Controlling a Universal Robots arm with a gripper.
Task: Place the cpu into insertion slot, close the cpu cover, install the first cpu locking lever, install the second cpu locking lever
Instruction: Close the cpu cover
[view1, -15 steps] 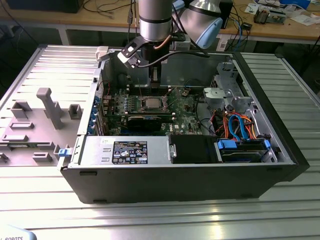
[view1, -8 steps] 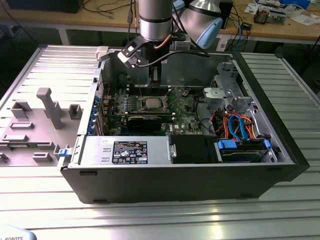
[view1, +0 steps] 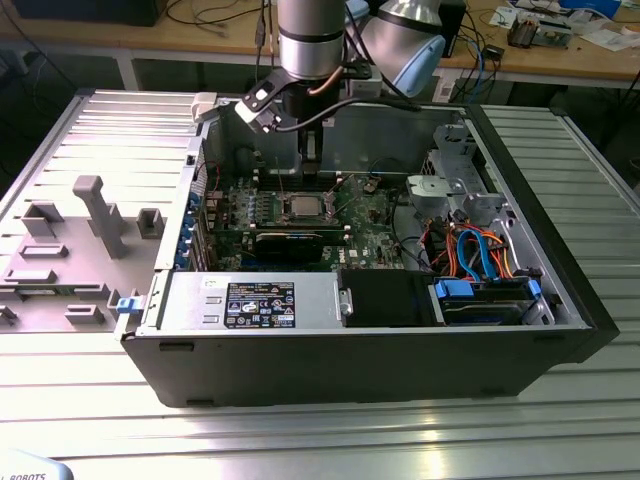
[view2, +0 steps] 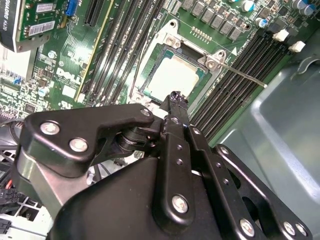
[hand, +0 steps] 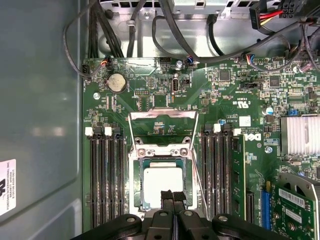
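Exterior view high and back, looking down into the open computer case (view1: 360, 360); both wrist views close over the motherboard (hand: 225, 100) (view2: 65, 75), first square-on, second slanted, sharing the insertion slot (hand: 137, 185) (view2: 150, 62).

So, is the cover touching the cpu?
Apart. The first wrist view shows the cover swung open, well clear of the seated cpu.

Bright, even overhead light. Exterior view: glare streaks on ribbed table (view1: 330, 440) across lower frame, case (view1: 350, 365) interior shaded. In both wrist views cpu (hand: 162, 182) (view2: 175, 75) top blown out pale.
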